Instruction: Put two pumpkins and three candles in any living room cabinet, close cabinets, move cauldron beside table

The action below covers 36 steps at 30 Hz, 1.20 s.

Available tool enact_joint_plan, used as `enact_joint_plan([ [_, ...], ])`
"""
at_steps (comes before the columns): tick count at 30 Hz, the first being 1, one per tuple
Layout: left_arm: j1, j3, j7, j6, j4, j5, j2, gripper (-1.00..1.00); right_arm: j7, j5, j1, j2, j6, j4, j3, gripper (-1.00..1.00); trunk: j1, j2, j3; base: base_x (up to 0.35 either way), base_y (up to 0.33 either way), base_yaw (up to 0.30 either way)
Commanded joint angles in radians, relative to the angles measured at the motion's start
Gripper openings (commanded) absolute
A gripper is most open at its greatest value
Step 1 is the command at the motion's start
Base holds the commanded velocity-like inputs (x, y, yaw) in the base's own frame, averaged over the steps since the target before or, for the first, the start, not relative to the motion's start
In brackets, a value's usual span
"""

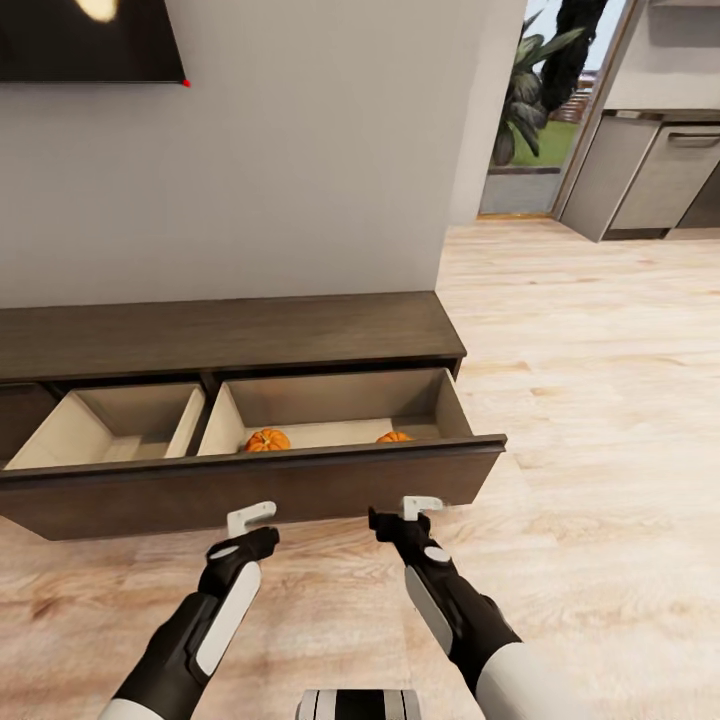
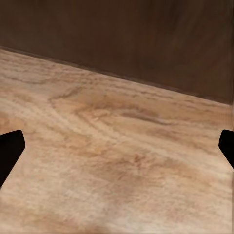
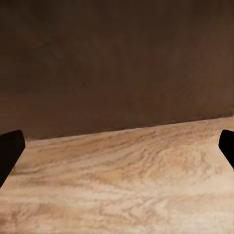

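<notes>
The dark-brown cabinet [image 1: 220,335] stands against the wall with its wide drawer front [image 1: 300,490] pulled out. Two pale compartments are exposed. One orange pumpkin [image 1: 267,440] and a second pumpkin [image 1: 393,437] lie in the right compartment, partly hidden by the drawer front. My left gripper [image 1: 248,535] and right gripper [image 1: 405,520] hang just in front of the drawer front, low over the floor. Both are open and hold nothing. In each wrist view the black fingertips [image 2: 9,156] [image 3: 9,153] sit wide apart, facing the dark front. The candles and the cauldron are out of view.
Light wooden floor [image 1: 580,400] spreads to the right of the cabinet. A dark TV [image 1: 90,40] hangs on the grey wall above. Grey kitchen cabinets [image 1: 650,170] and a doorway with plants [image 1: 535,90] lie at the far right.
</notes>
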<state>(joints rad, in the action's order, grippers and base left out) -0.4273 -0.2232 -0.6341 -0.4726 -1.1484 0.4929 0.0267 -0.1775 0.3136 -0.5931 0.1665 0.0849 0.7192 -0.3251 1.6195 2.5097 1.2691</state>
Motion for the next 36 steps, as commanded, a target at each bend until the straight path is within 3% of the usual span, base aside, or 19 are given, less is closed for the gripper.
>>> enact_joint_plan([
  [1,-0.001,-0.005,-0.008,0.004,-0.001,0.007,0.0,1.0,-0.001,0.007,-0.001,-0.001,-0.025,-0.015,-0.021,1.0,0.0,0.0,0.001,0.0,0.0,0.0],
  [4,-0.001,-0.019,-0.008,0.012,-0.001,0.004,-0.003,1.0,0.008,0.007,-0.001,-0.001,-0.123,-0.068,-0.044,1.0,0.0,0.0,0.001,0.0,0.0,0.0],
  [8,-0.001,-0.024,-0.007,0.013,-0.003,0.002,-0.002,1.0,0.01,0.007,-0.001,-0.001,-0.173,-0.099,-0.049,1.0,0.0,0.0,0.001,0.0,0.0,0.0],
  [36,-0.001,-0.07,-0.007,0.014,-0.01,0.0,-0.004,1.0,0.01,0.007,-0.001,-0.001,-0.188,-0.113,-0.05,1.0,0.0,0.0,0.001,0.09,0.038,0.0],
])
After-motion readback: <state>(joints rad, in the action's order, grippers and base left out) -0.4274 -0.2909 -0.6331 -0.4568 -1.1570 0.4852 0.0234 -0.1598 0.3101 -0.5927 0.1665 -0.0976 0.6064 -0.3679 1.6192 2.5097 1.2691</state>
